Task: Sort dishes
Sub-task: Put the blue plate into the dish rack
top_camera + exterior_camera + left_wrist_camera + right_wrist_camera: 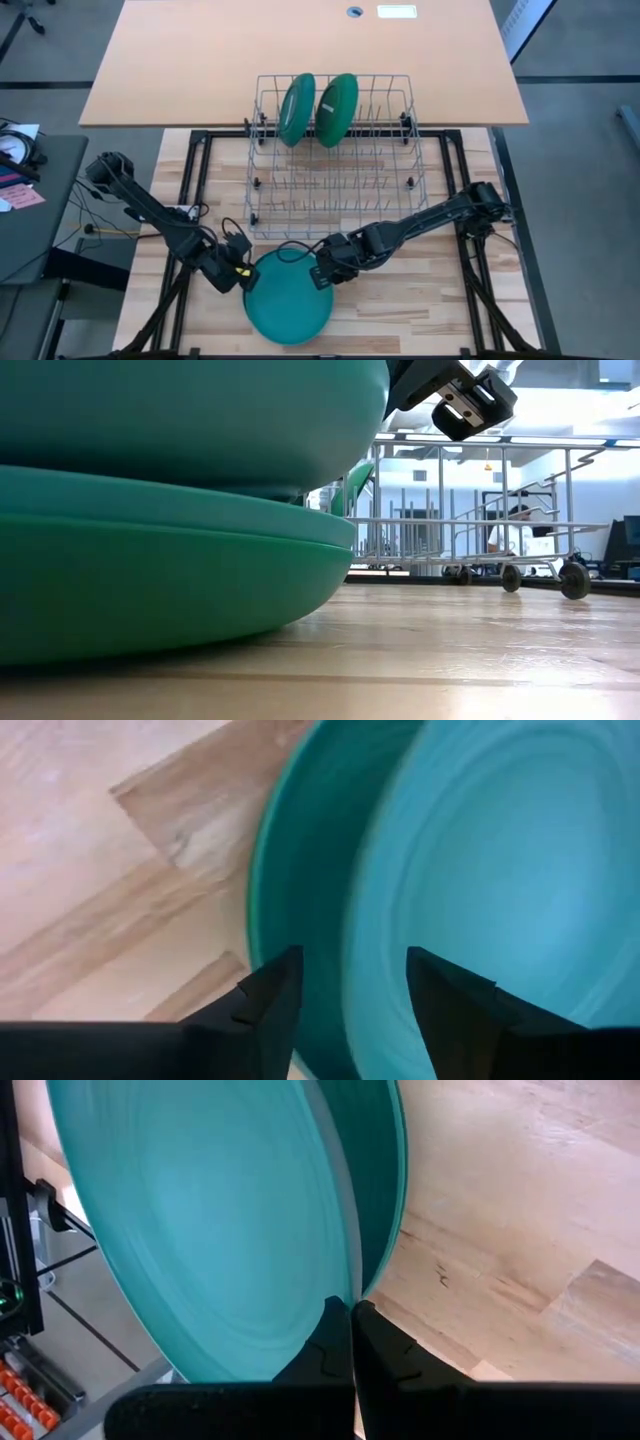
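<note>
A stack of teal dishes (288, 300) lies on the wooden table near its front edge. The top dish (200, 1220) is tipped up off the lower ones (150, 580). My right gripper (352, 1302) is shut on that dish's right rim. At the stack's left side my left gripper (352, 952) is open, with the top dish's rim (360, 920) between its fingers. Two dark green dishes (318, 108) stand on edge in the far end of the wire rack (330, 190). My right gripper pinches the top dish's rim (335, 1285) on its right side between the two fingers. The fingers slant down from the table's right. The dish is tilted, its gripped side raised off the dish below (385, 1200). Whether my left gripper touches the rim, I cannot tell.
The wire rack stands just beyond the stack, most of its slots free. A lighter tabletop (300, 50) lies behind it. Cables and a side desk (30, 190) are at the left. Bare wood (420, 310) lies right of the stack.
</note>
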Controlling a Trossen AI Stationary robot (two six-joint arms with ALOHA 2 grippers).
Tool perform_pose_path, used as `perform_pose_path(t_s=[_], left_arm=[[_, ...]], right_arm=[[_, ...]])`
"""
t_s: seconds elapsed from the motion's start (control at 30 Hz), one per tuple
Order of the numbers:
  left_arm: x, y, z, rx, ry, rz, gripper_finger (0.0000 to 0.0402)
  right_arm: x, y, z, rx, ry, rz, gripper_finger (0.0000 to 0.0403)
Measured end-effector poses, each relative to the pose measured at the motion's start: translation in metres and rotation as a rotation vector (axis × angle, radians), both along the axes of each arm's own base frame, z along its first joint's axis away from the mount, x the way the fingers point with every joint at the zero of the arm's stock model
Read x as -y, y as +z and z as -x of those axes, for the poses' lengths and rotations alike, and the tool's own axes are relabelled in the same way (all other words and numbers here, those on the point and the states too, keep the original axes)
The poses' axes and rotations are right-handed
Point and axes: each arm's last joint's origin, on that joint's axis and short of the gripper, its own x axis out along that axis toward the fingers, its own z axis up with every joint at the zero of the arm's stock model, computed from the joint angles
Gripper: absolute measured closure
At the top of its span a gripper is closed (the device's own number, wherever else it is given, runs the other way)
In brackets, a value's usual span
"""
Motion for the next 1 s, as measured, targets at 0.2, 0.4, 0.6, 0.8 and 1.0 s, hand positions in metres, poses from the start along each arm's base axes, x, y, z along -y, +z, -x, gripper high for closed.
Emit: perform_pose_path(t_s=[0.2,0.4,0.6,0.8,1.0], left_arm=[[-0.001,-0.014,0.002,0.015,-0.016,0.010,0.0292],[-0.001,-0.013,0.000,0.048,-0.030,-0.014,0.0389],[0.002,-0.006,0.000,0.049,-0.016,0.014,0.0397],[0.008,0.021,0.001,0.055,-0.025,-0.002,0.0399],[0.011,0.050,0.000,0.077,-0.030,-0.049,0.0401]], right_arm=[[0.001,0.000,0.000,0.003,0.011,0.006,0.0402],[0.001,0.000,-0.001,0.006,0.012,0.004,0.0403],[0.000,0.004,0.000,0.008,0.017,-0.034,0.0387],[0.004,0.044,0.006,0.097,0.017,-0.046,0.0271],[0.016,0.107,0.022,0.291,0.022,-0.062,0.0152]])
